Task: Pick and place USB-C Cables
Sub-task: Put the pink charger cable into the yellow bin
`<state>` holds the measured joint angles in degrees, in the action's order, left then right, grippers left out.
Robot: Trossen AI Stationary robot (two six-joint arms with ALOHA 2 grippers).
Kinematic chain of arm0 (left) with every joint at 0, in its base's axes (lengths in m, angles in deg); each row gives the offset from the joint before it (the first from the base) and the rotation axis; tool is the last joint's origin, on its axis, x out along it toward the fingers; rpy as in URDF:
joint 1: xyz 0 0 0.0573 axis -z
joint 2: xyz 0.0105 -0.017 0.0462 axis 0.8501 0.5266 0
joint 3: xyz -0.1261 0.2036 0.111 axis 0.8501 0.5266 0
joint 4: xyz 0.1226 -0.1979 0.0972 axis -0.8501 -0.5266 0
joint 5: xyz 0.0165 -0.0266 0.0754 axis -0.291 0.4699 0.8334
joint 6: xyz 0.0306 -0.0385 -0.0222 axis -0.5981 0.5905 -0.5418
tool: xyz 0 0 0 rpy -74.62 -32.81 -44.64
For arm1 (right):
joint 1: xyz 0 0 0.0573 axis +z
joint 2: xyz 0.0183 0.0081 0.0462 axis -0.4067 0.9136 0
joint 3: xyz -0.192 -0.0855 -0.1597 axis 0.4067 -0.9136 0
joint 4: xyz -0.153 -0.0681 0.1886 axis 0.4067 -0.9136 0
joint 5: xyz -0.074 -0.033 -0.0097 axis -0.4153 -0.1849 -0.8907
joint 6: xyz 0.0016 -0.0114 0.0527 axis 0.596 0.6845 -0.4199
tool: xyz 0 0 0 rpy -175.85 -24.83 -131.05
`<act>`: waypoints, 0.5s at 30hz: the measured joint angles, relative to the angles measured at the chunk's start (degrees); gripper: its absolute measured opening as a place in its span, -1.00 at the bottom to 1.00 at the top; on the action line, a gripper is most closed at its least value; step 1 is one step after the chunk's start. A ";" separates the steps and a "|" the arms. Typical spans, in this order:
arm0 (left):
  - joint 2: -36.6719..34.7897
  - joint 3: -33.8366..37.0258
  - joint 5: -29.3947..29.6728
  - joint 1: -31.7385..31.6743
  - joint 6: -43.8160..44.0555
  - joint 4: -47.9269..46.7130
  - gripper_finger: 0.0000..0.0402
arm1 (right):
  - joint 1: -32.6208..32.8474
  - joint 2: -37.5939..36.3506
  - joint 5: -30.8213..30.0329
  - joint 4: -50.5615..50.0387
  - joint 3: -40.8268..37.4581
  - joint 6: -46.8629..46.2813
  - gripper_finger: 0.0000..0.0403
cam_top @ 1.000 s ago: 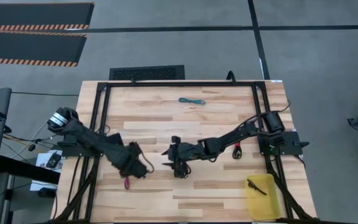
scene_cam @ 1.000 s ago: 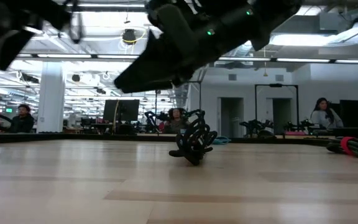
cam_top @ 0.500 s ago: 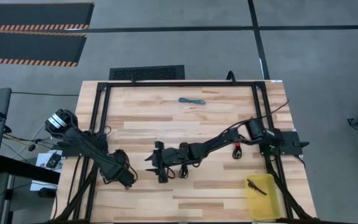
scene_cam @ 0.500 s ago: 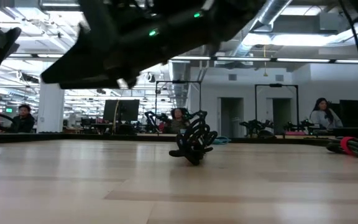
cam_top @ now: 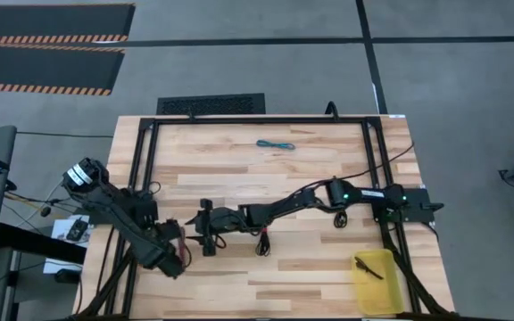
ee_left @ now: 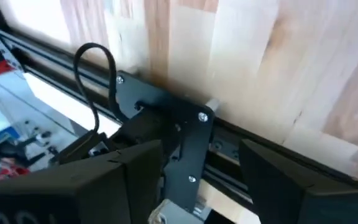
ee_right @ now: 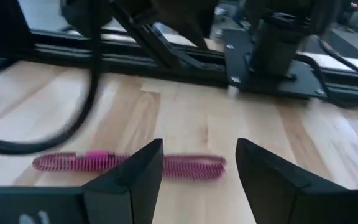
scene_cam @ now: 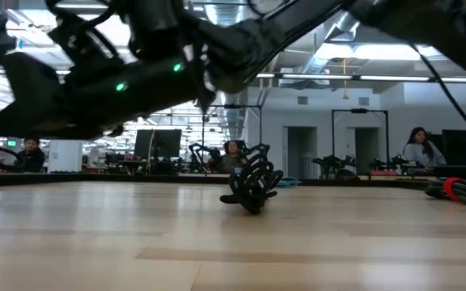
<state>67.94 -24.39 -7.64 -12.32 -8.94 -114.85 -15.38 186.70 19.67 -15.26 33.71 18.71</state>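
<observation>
My right gripper (cam_top: 198, 230) reaches far across toward the table's left side, open, its fingers (ee_right: 135, 180) low over the wood. Just ahead of them lies the pink coiled cable (ee_right: 129, 165), flat on the table and untouched. The black cable bundle (cam_top: 261, 241) (scene_cam: 252, 187) rests on the table behind that gripper. The teal-blue cable (cam_top: 275, 144) lies near the far edge. A black cable with a red band (cam_top: 340, 218) lies to the right. My left gripper (cam_top: 173, 259) is open at the near left, over the table's edge (ee_left: 185, 106).
A yellow bin (cam_top: 380, 290) at the near right corner holds one dark cable. A black metal frame (cam_top: 257, 119) runs round the table. My two arms are close together at the near left. People sit in the room beyond the table.
My right gripper has swept from above the black cable bundle toward the table's left edge, leaving the bundle where it lay. My left arm has drawn back toward the near left corner.
</observation>
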 joint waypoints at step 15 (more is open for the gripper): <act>-0.31 -0.98 0.03 3.76 8.08 0.21 -0.15 | -2.73 13.35 10.48 -7.74 19.71 1.52 -0.01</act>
<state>67.64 -25.37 -7.62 -8.56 -0.87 -114.64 -18.11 200.06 30.16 -23.00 53.42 20.23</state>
